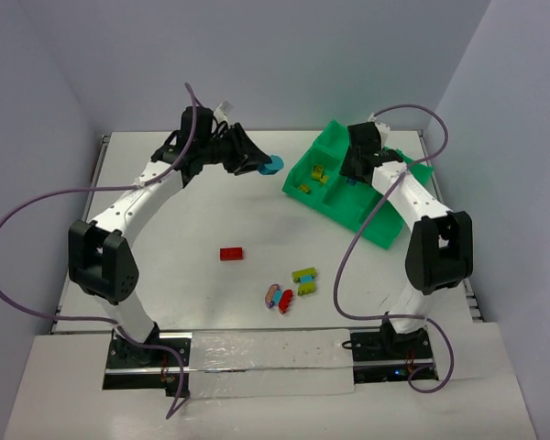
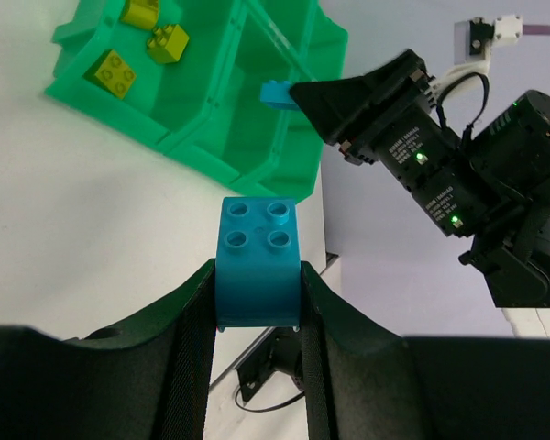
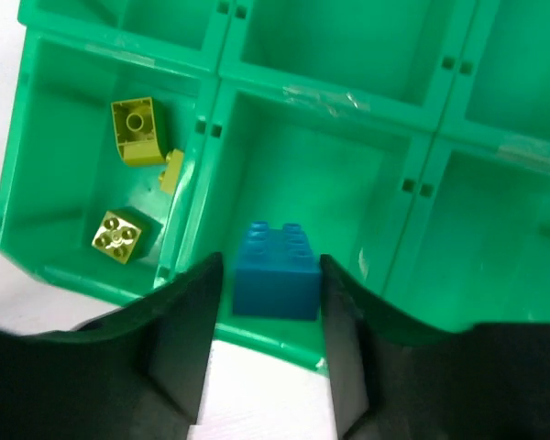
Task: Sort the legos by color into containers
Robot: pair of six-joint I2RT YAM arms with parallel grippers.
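My left gripper point(image 1: 261, 167) is shut on a cyan-blue brick point(image 2: 257, 261) and holds it in the air just left of the green tray point(image 1: 367, 220); the brick also shows in the top view point(image 1: 273, 165). My right gripper point(image 1: 351, 174) hangs over a tray compartment. A darker blue brick point(image 3: 277, 275) sits between its fingertips point(image 3: 211, 275) above that compartment, with a thin green gap on its left side. The jaws stand slightly wider than the brick. Three olive-yellow bricks point(image 3: 137, 130) lie in the neighbouring compartment.
On the table lie a red brick point(image 1: 231, 254), a pinkish-purple brick point(image 1: 271, 293) beside another red one point(image 1: 285, 301), and yellow bricks point(image 1: 303, 275) with a cyan piece. The tray point(image 2: 202, 156) sits tilted at the back right. The right gripper point(image 2: 348, 105) is close to my left one.
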